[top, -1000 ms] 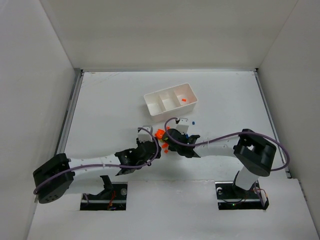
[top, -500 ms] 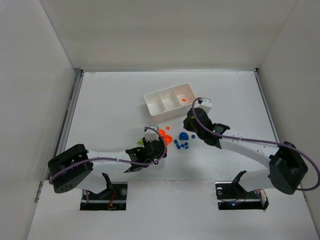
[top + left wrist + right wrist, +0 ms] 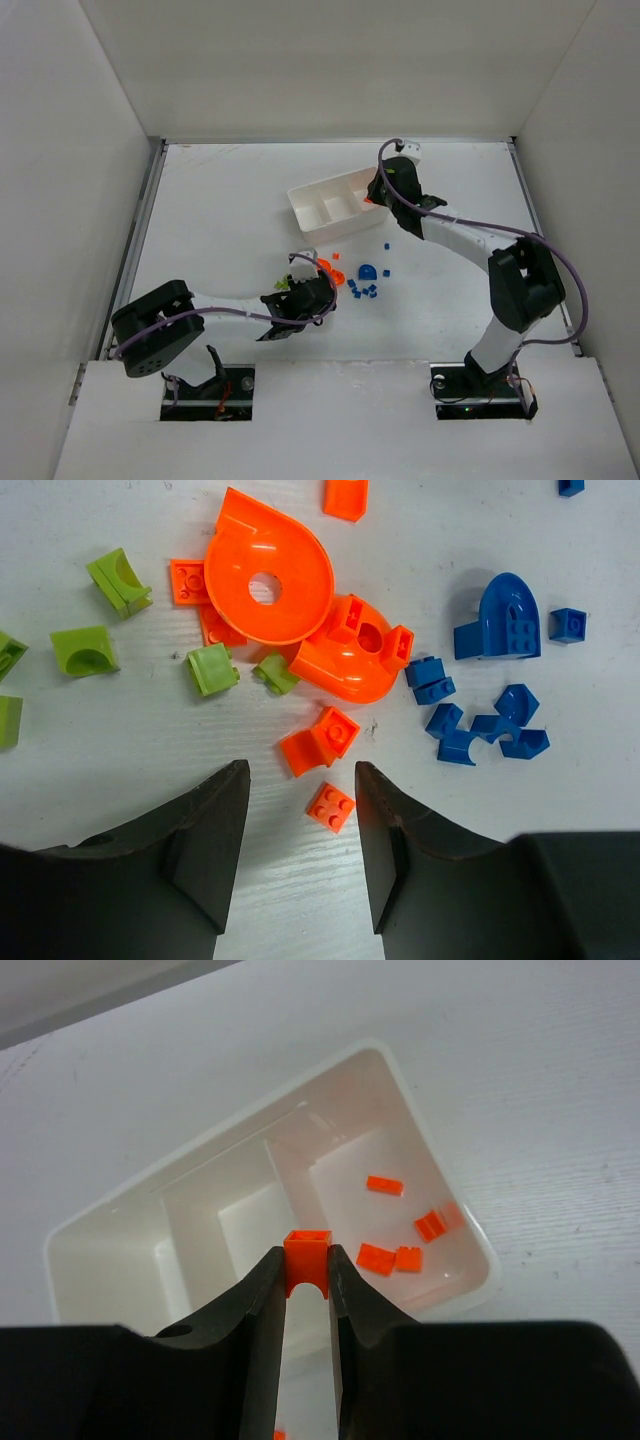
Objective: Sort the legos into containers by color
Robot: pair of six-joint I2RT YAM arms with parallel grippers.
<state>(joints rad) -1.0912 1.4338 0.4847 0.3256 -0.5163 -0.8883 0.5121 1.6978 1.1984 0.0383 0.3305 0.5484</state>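
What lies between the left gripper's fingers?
A small orange brick on the table, within the open left gripper's gap; the left wrist view shows it.

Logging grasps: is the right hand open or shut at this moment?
Shut: the right hand pinches an orange brick between its fingertips, above the white tray.

Overhead and close right wrist views share the tray [image 3: 312, 206]
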